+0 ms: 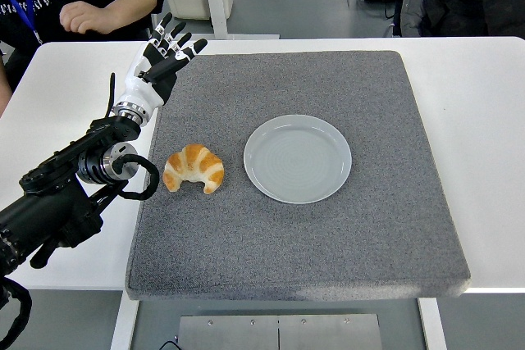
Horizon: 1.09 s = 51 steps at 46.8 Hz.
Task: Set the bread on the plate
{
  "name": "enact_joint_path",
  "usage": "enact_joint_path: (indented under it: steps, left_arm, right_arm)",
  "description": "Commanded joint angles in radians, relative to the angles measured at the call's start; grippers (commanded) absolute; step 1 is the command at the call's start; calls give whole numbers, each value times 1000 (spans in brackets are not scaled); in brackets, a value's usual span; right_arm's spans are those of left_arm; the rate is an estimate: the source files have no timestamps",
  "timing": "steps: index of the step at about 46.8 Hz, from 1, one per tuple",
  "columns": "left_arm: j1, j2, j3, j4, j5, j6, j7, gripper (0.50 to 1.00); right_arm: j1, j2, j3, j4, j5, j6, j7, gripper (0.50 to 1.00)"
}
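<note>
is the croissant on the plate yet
No, the croissant lies on the grey mat left of the empty plate, apart from it.

Coarse grey felt-like mat (328, 235), smooth glossy plate (298, 158), flaky golden bread (194, 167), smooth white table (484, 120).

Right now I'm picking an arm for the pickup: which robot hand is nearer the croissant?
Left. The left hand hangs open over the mat's far-left corner, beyond the croissant. The right hand is out of view.
</note>
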Motion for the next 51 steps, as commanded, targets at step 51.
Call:
enact_joint_path:
  steps: [51]
  left_arm:
    - [15,-6,8,1,1,-4,0,971]
  right_arm:
    - [0,0,0,0,0,0,0,1000]
